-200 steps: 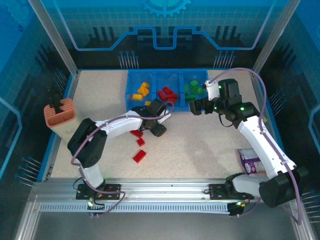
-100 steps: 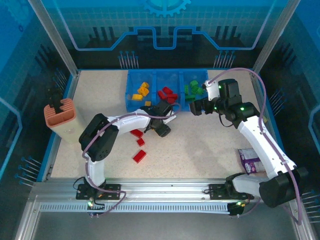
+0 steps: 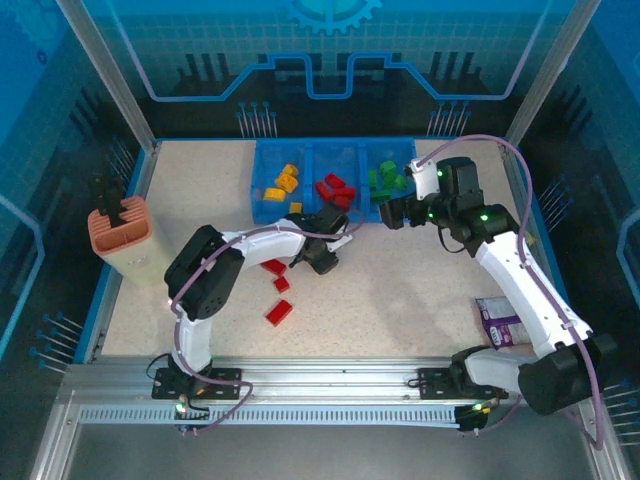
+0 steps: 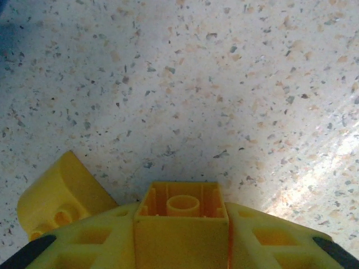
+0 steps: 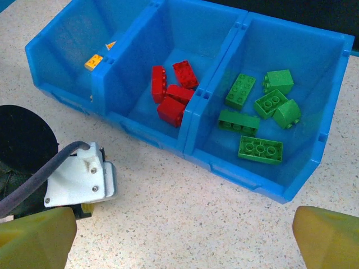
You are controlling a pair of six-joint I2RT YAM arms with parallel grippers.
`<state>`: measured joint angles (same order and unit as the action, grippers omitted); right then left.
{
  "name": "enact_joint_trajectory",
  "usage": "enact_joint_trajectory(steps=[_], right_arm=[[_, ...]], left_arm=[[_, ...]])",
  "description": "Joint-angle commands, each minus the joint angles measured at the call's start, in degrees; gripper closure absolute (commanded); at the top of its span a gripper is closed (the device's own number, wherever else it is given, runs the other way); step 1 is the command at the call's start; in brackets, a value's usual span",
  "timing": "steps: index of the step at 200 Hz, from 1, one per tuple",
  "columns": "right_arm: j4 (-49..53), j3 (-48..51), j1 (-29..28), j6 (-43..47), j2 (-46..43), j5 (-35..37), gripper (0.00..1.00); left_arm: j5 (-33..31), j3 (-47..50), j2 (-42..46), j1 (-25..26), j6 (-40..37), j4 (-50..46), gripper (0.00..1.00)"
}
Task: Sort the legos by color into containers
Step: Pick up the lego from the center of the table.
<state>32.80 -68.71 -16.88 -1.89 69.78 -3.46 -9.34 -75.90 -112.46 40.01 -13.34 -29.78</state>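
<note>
The blue tray (image 3: 312,203) stands at the back with yellow legos (image 3: 284,181) in its left compartment, red ones (image 5: 170,92) in the middle and green ones (image 5: 259,120) on the right. Three red legos (image 3: 277,290) lie on the table in front of it. My left gripper (image 3: 324,252) is low over the table just before the tray, shut on a yellow lego (image 4: 182,224) whose hollow underside faces the camera. Another yellow piece (image 4: 53,196) lies beside its left finger. My right gripper (image 5: 182,246) hovers open before the green compartment, holding nothing.
A salmon-pink holder (image 3: 119,230) stands at the table's left edge. A purple snack packet (image 3: 497,320) lies at the right, near the right arm. The left arm's white wrist (image 5: 81,179) sits close to my right gripper's left finger.
My left gripper's jaws have closed on the yellow lego, and the left arm's elbow has swung slightly right. The right arm has stayed put.
</note>
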Motion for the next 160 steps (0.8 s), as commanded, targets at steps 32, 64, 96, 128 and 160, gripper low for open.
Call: enact_joint_trajectory(steps=[32, 64, 96, 128, 160], right_arm=[[-1.07, 0.55, -1.13, 0.48, 0.10, 0.65, 0.00], [-0.73, 0.41, -1.15, 0.48, 0.25, 0.76, 0.00], [-0.58, 0.65, -1.22, 0.50, 0.03, 1.23, 0.00], [-0.72, 1.11, -1.17, 0.27, 0.21, 1.12, 0.00], [-0.59, 1.04, -1.17, 0.39, 0.34, 1.34, 0.00]], left_arm=[[-0.36, 0.86, -0.18, 1.70, 2.91, -3.96, 0.77], [-4.48, -1.28, 3.29, 1.51, 4.34, -4.70, 0.83], [-6.71, -8.76, 6.35, -1.87, 6.49, -8.40, 0.86], [-6.44, -15.49, 6.89, -7.88, 7.75, -8.66, 0.84], [-8.32, -24.19, 1.50, -16.26, 13.14, -12.05, 0.85]])
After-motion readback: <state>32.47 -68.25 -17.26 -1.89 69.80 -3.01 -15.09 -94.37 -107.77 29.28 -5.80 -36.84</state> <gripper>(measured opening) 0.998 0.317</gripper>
